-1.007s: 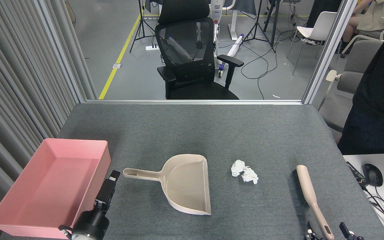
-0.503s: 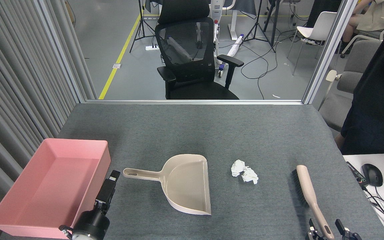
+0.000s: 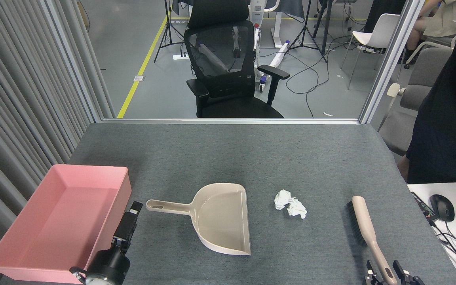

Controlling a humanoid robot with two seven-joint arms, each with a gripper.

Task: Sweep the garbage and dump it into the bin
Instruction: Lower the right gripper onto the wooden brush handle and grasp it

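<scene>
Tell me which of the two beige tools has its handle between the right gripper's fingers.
The brush, with dark bristles, right of the garbage. Its handle end sits between the right gripper fingers. The dustpan lies near the left gripper, untouched.

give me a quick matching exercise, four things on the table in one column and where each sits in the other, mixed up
Things:
1. bin
2. dustpan
3. garbage
4. brush

Places:
A. between the dustpan's open mouth and the brush
B. far left of the table, empty
C. near the right edge, its handle end between the right hand's fingers
D. middle of the table, handle pointing towards the bin

Pairs: 1-B, 2-D, 3-A, 4-C
</scene>
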